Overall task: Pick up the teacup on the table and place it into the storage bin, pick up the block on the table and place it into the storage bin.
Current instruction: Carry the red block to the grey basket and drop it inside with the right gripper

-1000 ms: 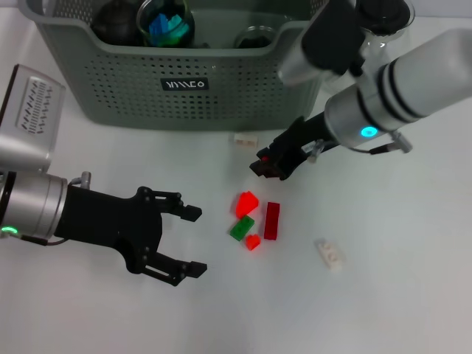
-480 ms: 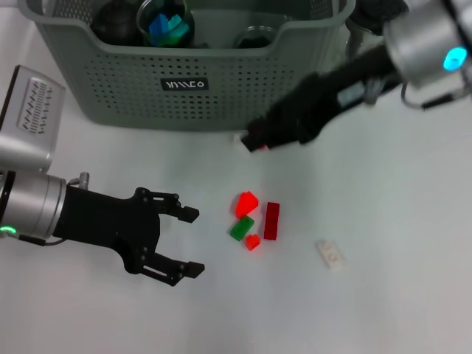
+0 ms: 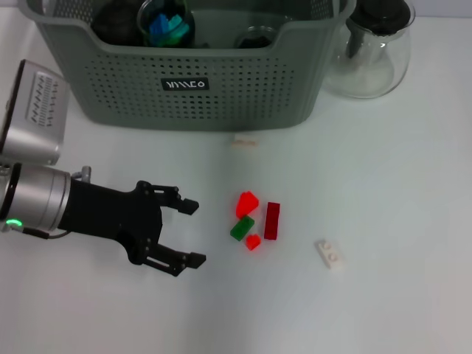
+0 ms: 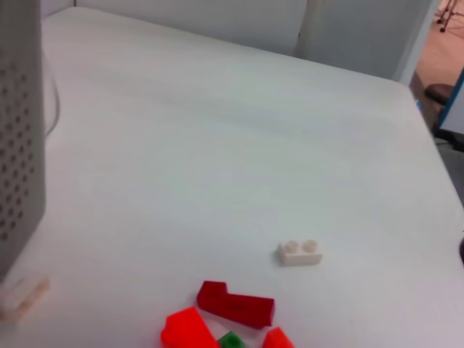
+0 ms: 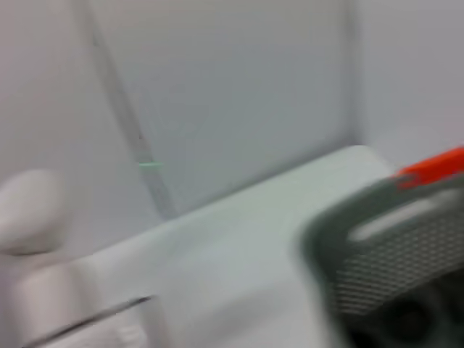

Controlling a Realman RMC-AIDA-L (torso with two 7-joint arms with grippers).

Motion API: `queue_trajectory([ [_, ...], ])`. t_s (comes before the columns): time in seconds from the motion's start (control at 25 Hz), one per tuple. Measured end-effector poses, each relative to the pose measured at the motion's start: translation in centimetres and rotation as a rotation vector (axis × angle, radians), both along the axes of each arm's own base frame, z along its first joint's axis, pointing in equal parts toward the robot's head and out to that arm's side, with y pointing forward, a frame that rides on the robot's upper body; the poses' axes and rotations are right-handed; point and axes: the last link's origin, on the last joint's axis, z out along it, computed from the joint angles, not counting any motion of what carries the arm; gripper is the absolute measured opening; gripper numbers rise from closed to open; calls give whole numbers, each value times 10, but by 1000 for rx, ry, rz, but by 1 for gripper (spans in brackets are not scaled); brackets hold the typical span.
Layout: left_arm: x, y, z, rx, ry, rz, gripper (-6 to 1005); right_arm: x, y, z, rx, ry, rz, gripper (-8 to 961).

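The storage bin (image 3: 192,70) is a large grey-green plastic basket with perforated walls, a dip in its front rim and a small black label with white lettering. It stands at the far edge of the white surface (image 3: 383,184), toward the left far corner. Inside it show a dark round thing, a glass cup (image 3: 165,22) holding blue and green pieces, and a second clear cup (image 3: 254,37). A clear glass teapot (image 3: 371,51) with a black lid stands just beside the bin, on the side of the right edge.

Loose blocks lie near the middle of the surface, six counted. Four form a tight cluster: a bright red wedge (image 3: 247,202), a dark red bar (image 3: 272,220), a green block (image 3: 241,228) and a small red piece (image 3: 253,241). One white two-stud block (image 3: 329,254) lies apart from them toward the right edge, and one pale block (image 3: 243,140) lies just in front of the bin's front wall.

The left gripper (image 3: 190,232) hovers over the surface on the left side of the cluster, near it but not touching; its black fingers are spread wide and hold nothing.

The right gripper is out of sight, so I cannot tell how its fingers stand.
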Motion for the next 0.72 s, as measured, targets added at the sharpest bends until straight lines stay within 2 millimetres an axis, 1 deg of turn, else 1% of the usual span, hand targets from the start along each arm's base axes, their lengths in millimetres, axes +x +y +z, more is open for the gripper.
queue_trajectory([
  [0.16,-1,3,-1,16,9,3,898,-1,33,-26,120,-98,-25,216],
  [0.28,1,5,-1,16,9,-2,897,4,49,-52,195,-157,-10,216],
  [0.44,4,7,-1,16,9,-11,897,12,60,-86,303,-222,30,215],
  [0.48,5,8,-1,16,9,-14,897,17,63,-98,353,-239,48,215],
  [0.52,5,9,-1,16,9,-17,897,17,63,-98,353,-239,48,215],
  [0.6,7,10,-1,16,10,-21,897,24,67,-107,399,-241,60,215],
  [0.72,8,11,-1,17,11,-25,897,31,69,-115,433,-222,76,215],
])
